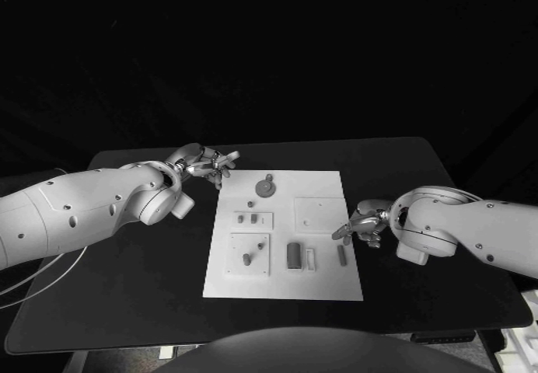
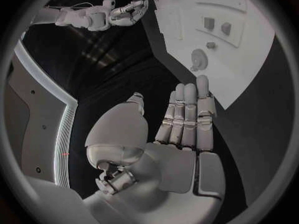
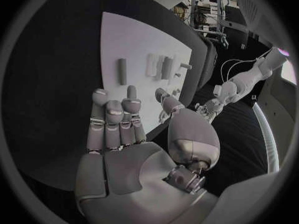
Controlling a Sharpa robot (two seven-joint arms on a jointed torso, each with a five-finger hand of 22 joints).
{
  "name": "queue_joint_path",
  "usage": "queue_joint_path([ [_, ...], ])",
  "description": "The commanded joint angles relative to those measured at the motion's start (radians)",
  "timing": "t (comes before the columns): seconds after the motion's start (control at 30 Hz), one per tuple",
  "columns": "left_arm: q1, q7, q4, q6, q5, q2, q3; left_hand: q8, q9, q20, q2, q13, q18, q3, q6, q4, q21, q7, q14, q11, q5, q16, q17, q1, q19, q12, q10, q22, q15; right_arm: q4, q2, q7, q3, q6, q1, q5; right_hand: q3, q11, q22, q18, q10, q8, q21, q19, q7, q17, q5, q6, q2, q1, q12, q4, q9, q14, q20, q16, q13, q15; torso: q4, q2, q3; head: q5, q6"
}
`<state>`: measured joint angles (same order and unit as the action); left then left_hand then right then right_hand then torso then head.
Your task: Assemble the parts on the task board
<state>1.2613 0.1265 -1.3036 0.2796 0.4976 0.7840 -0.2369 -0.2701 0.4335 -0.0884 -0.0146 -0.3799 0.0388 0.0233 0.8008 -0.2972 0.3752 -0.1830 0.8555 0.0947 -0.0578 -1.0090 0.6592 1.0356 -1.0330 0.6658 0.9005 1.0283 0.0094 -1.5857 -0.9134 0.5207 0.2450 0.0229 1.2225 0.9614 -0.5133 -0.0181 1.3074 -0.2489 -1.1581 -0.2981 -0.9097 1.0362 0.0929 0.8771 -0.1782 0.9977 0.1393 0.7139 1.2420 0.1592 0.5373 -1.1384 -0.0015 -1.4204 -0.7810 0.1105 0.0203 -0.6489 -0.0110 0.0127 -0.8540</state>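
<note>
My left hand (image 1: 205, 165) is hovering just off the upper left corner of the task board (image 1: 325, 287), up in the upper left-middle of the head view. Nothing's in it. From the left wrist view the fingers (image 2: 187, 119) are stretched out straight and side by side, thumb off to one side, palm bare, so it's open and empty.

My right hand (image 1: 361, 224) sits at the board's right edge, about halfway down the frame on the right. Its fingertips look like they're right at or over the edge of the white plate, but I can't tell from the head view if they're actually touching it. In the right wrist view the fingers (image 3: 112, 122) are extended and lined up next to each other with the thumb apart, and there's nothing between them, so that one's holding nothing too.

The board itself lies flat in the middle of the black table (image 1: 134, 295). The parts are all on it: a round disc piece with a little tab (image 1: 264, 186) near the top, a couple of small pegs (image 1: 246, 220) in a raised square below it on the left, a plain raised square (image 1: 319, 214) to the right of that, another square with small pieces (image 1: 250, 254) lower left, a dark upright cylinder-ish part (image 1: 294, 255) in the lower middle, and a thin short bar (image 1: 342, 254) just beside it, close to my right hand. The two hands are well apart, one on each side of the board.
</note>
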Motion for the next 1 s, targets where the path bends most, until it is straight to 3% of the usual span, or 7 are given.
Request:
queue_joint_path([
  [0.03,0.001,0.004,0.000,-0.008,-0.007,-0.005,0.001,-0.005,-0.001,-0.001,0.002,0.001,0.048,-0.004,0.003,0.000,-0.003,-0.007,-0.004,0.000,0.004,-0.003,0.001,-0.006,0.005,0.006,-0.004,0.001,0.001,-0.001,-0.005,0.018,0.000,0.071,-0.001,0.061,0.004,-0.001,0.004,-0.013,-0.002,-0.002,-0.004,0.000,0.000,-0.001,-0.004,0.003,-0.008,0.003,0.001,0.003,0.002,0.002,0.000,0.000,0.001,0.007,0.0002,0.000,0.0004,-0.004,0.001],
  [0.13,0.000,0.006,0.000,-0.010,-0.007,-0.009,0.001,-0.005,-0.001,-0.001,0.002,0.001,0.048,-0.004,0.003,0.000,-0.003,-0.007,-0.004,0.000,0.004,-0.003,0.001,-0.006,0.005,0.006,-0.004,0.001,0.001,0.002,-0.006,0.024,0.000,0.076,-0.003,0.090,0.006,-0.002,0.005,-0.013,-0.003,-0.003,-0.005,0.001,0.000,-0.001,-0.006,0.005,-0.012,0.005,0.002,0.007,0.002,0.001,0.000,-0.001,0.001,0.007,-0.0001,0.000,0.0006,-0.006,0.002],
  [0.37,0.000,0.005,-0.001,-0.009,-0.007,-0.007,0.001,-0.005,-0.001,-0.001,0.001,0.002,0.048,-0.004,0.003,0.000,-0.003,-0.007,-0.004,0.000,0.004,-0.003,0.001,-0.007,0.005,0.006,-0.004,0.002,0.001,0.020,0.005,0.051,0.000,0.079,-0.034,0.159,0.014,-0.002,0.006,-0.013,-0.006,-0.004,-0.005,0.000,-0.001,-0.001,-0.011,0.007,-0.025,0.012,0.001,0.025,0.003,0.000,0.001,-0.001,0.002,0.005,-0.0029,-0.001,0.0010,-0.001,0.000],
  [0.8,0.000,0.007,-0.003,-0.010,-0.008,-0.004,0.001,-0.006,-0.002,-0.001,0.001,0.002,0.049,-0.004,0.003,0.000,-0.003,-0.007,-0.004,0.000,0.004,-0.003,0.002,-0.008,0.005,0.007,-0.005,0.002,0.001,0.047,0.041,0.047,0.000,0.062,-0.078,0.178,0.020,-0.002,0.006,-0.013,-0.008,-0.005,-0.006,-0.001,-0.001,-0.002,-0.012,0.009,-0.031,0.013,0.001,0.037,0.004,-0.001,0.002,-0.002,0.003,0.004,-0.0016,0.000,0.0010,0.001,-0.004],
  [1.0,0.000,0.007,-0.003,-0.010,-0.008,-0.004,0.001,-0.006,-0.002,-0.001,0.000,0.002,0.049,-0.005,0.003,0.000,-0.004,-0.007,-0.005,0.000,0.004,-0.003,0.002,-0.009,0.005,0.007,-0.005,0.002,0.001,0.050,0.053,0.042,0.000,0.053,-0.083,0.178,0.022,-0.002,0.007,-0.013,-0.009,-0.005,-0.006,0.000,-0.001,-0.002,-0.012,0.010,-0.032,0.012,0.001,0.038,0.004,-0.002,0.002,-0.002,0.003,0.004,-0.0019,-0.001,0.0001,0.003,-0.005],
])
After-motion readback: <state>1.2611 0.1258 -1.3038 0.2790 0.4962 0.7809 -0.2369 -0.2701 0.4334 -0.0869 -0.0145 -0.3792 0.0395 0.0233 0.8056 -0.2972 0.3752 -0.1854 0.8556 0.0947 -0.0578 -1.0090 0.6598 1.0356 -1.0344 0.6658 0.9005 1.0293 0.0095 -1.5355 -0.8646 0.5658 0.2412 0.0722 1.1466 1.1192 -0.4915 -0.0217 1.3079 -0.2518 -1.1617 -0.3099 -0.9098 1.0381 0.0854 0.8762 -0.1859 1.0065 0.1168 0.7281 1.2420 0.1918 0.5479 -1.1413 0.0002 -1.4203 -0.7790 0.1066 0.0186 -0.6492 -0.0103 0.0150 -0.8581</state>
